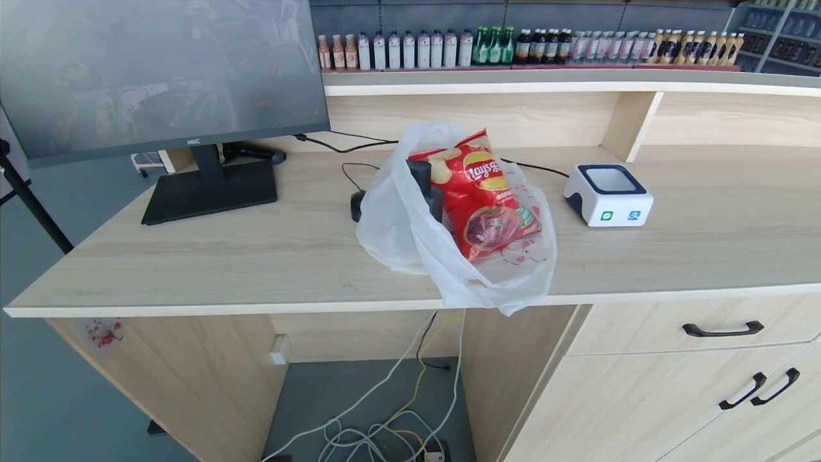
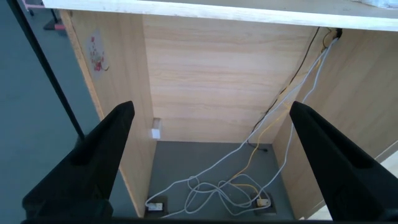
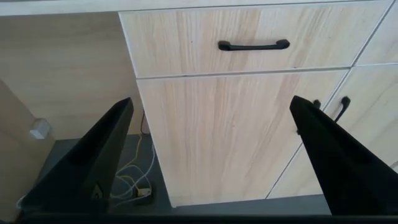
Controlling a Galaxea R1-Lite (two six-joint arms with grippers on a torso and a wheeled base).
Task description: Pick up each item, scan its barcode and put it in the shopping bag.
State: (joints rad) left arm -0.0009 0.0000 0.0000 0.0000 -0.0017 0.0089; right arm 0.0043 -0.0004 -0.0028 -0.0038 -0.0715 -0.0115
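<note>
chips bag (image 1: 484, 196) sits in shopping bag (image 1: 397, 234), mid-tabletop (image 1: 192, 256) | looks light, crinkly, crushable, I'd pinch the top seam | left gripper (image 2: 211, 109), right gripper (image 3: 211, 102): jaws wide, empty

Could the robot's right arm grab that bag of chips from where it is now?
Probably not straight away: the right tool sits open in front of the counter, about level with its top, facing the drawer, while the chips bag lies inside the shopping bag on the counter.
</note>
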